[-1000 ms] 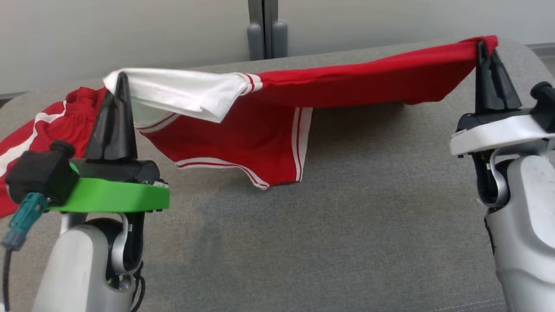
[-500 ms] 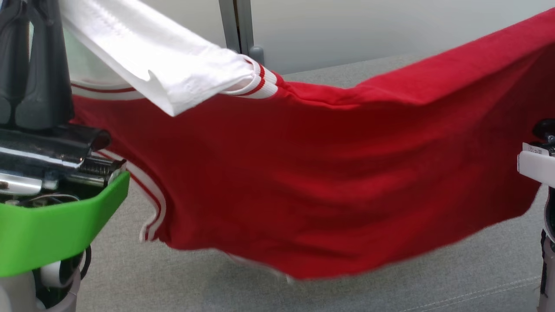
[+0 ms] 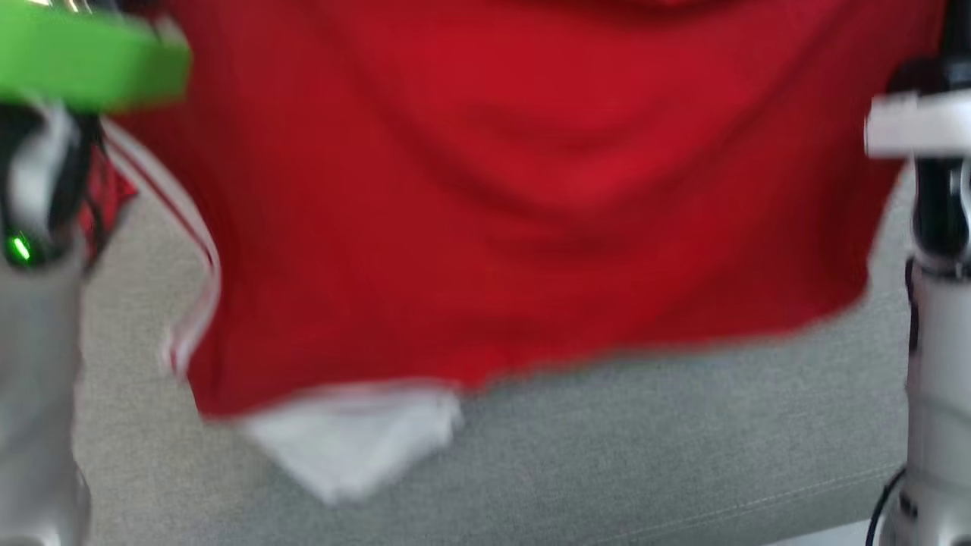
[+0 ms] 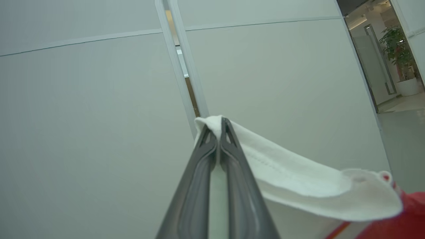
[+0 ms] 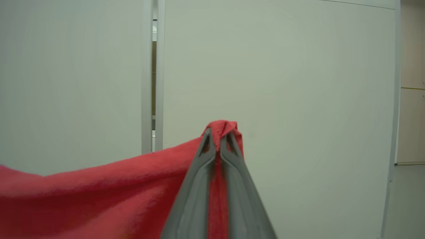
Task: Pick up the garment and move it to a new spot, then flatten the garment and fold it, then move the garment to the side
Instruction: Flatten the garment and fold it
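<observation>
The garment (image 3: 493, 189) is a red top with white stripes and white sleeves. It hangs spread in the air above the grey cloth surface (image 3: 645, 455), blurred in the head view. One white sleeve (image 3: 349, 436) dangles below its lower edge. My left gripper (image 4: 217, 127) is shut on a white sleeve edge (image 4: 298, 181). My right gripper (image 5: 219, 134) is shut on a red corner of the garment (image 5: 99, 189). Both point up toward a pale wall. In the head view the green left wrist (image 3: 83, 64) and the white right wrist (image 3: 918, 125) stand at the garment's two sides.
The grey cloth surface ends at a front seam (image 3: 758, 504). Pale wall panels with a narrow vertical gap (image 4: 181, 66) stand beyond. A doorway with a potted plant (image 4: 400, 56) lies far off in the left wrist view.
Both arms have lifted the garment from a sag over the surface to hanging high. The white sleeve now dangles below the hem. The head view has also shifted.
</observation>
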### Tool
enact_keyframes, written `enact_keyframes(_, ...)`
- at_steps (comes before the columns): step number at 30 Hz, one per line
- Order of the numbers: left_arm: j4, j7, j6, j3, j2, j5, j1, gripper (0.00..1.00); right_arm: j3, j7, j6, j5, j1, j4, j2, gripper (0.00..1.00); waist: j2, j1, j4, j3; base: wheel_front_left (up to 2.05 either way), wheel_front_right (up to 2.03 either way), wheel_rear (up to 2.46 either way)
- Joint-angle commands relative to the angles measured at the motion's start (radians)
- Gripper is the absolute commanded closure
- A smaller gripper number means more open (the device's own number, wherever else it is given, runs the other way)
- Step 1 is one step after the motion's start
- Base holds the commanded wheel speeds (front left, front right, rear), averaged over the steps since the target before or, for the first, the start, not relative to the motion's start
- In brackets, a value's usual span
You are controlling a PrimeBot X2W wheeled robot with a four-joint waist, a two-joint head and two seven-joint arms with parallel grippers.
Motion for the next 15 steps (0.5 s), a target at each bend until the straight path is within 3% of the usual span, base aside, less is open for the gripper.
enact_keyframes(1,0.058,-0.014,-0.008,0.000,0.003,0.019,-0.092,1.00,0.007,-0.022,-0.001,-0.019,-0.089,0.055,-0.004,1.00,0.0000,0.0000,-0.004,0.142,0.00,0.00,0.00)
enact_keyframes(4,0.233,-0.071,-0.010,0.002,-0.012,0.061,-0.292,1.00,0.025,-0.077,-0.001,-0.063,-0.294,0.225,0.011,1.00,0.0000,0.0000,-0.003,0.197,0.00,0.00,0.00)
enact_keyframes(7,0.397,-0.147,0.016,0.010,-0.043,0.081,-0.448,1.00,0.036,-0.122,-0.001,-0.125,-0.465,0.407,0.025,1.00,0.0000,0.0000,0.004,0.243,0.00,0.00,0.00)
enact_keyframes(11,0.559,-0.223,0.012,-0.017,-0.074,0.103,-0.540,1.00,0.049,-0.168,-0.001,-0.216,-0.619,0.624,0.045,1.00,0.0000,0.0000,0.032,0.312,0.00,0.00,0.00)
enact_keyframes(15,0.667,-0.309,0.017,-0.013,-0.111,0.075,-0.531,1.00,0.012,-0.209,-0.001,-0.280,-0.701,0.791,0.058,1.00,0.0000,0.0000,0.075,0.388,0.00,0.00,0.00)
